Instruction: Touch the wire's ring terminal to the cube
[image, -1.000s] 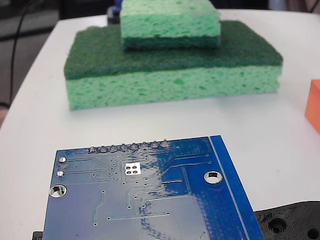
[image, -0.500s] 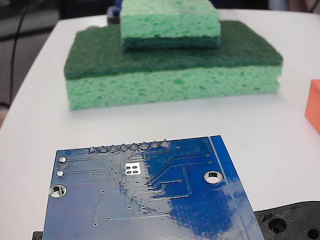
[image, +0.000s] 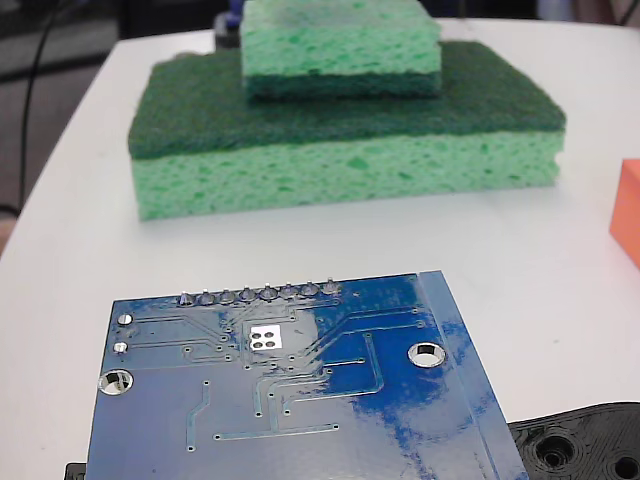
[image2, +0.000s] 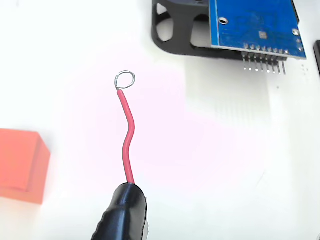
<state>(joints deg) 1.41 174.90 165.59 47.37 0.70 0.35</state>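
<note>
Thin red wire rising from the black sleeve at the bottom edge of the wrist view, bending gently and ending in a tiny silver ring terminal above bare white table. Orange cube at the left edge of the same view, partly cut off, well apart from the ring, down and to the left of it. In the fixed view only a sliver of the cube at the right edge.

Likely very light and springy, that wire: prone to flex or wobble on contact, so a soft touch seems wise. Already carried at its base by the black sleeve; no fresh hold apparently needed. Cube matte, flat-faced, probably rigid but light enough to slide if pushed.

Gripper open or closed impossible to tell from either view. Whether the sleeve is a clamp or part of the tool also unclear.

Blue circuit board filling the low foreground of the fixed view, on a black mount; two stacked green sponges behind. Wire and ring absent from the fixed view
</note>
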